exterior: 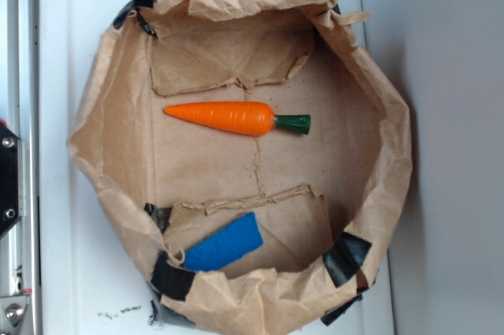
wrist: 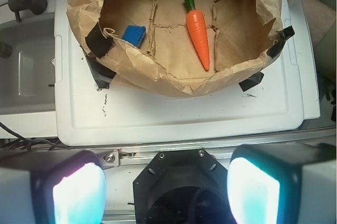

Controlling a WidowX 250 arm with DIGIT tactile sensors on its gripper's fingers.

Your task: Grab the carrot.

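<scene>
Wrist view: claw (wrist: 166, 187) spread wide, nothing between its fingers; the two pale fingertips (wrist: 79, 195) sit at the bottom corners of the frame, blurred and glowing, with the black mount between them. Carrot (wrist: 198, 30) lies well ahead of the claw and a little right of its centre line, flat on the floor of a brown paper bag (wrist: 158, 79), tip pointing back toward the claw, green stem end away from it. Claw and carrot well apart; the bag's crumpled near rim stands between them. Blue piece (wrist: 134, 35) also on the bag floor, ahead and to the left of the claw, near the bag's left wall, apart from the carrot. Black tape (wrist: 98, 40) patches on the bag's outer corners. Bag rests on a white lid (wrist: 174, 113) whose near edge lies just ahead of the claw. Exterior view: claw itself not seen, only a bit of black and metal hardware at the left edge; carrot (exterior: 236, 117) on the bag floor in the upper half, blue piece (exterior: 224, 243) in the lower part, partly tucked beside a folded paper flap.
</scene>
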